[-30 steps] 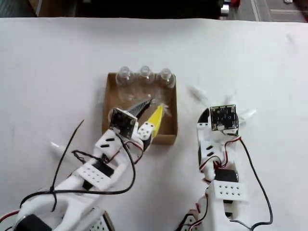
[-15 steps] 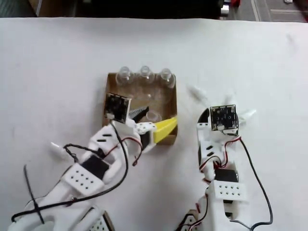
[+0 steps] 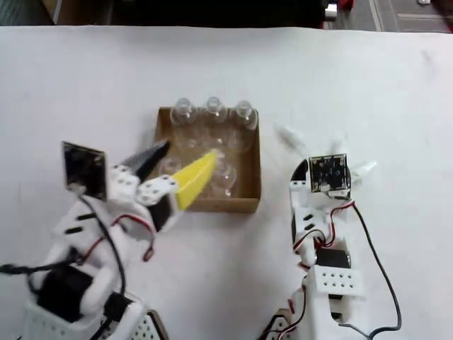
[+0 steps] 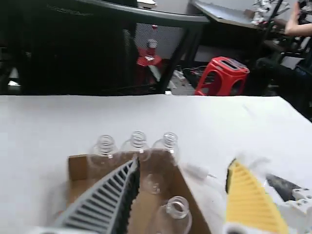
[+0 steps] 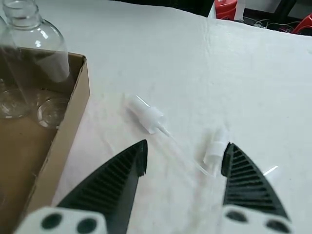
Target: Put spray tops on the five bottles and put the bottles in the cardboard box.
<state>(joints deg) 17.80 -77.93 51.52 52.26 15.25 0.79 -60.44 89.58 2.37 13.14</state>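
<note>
Jaws of the left gripper (image 3: 190,150) gape wide and hold nothing above the near left corner of the cardboard box (image 3: 212,205), which sits mid-table. Three uncapped bottles (image 3: 212,108) stand upright along the box's far wall, and another bottle (image 4: 176,209) stands closer to its near wall. Right of the box, loose spray tops (image 5: 148,116) lie on the table (image 3: 368,78). The right gripper (image 5: 185,147) hangs over them, open and empty, one spray top (image 5: 214,146) just beside a fingertip.
</note>
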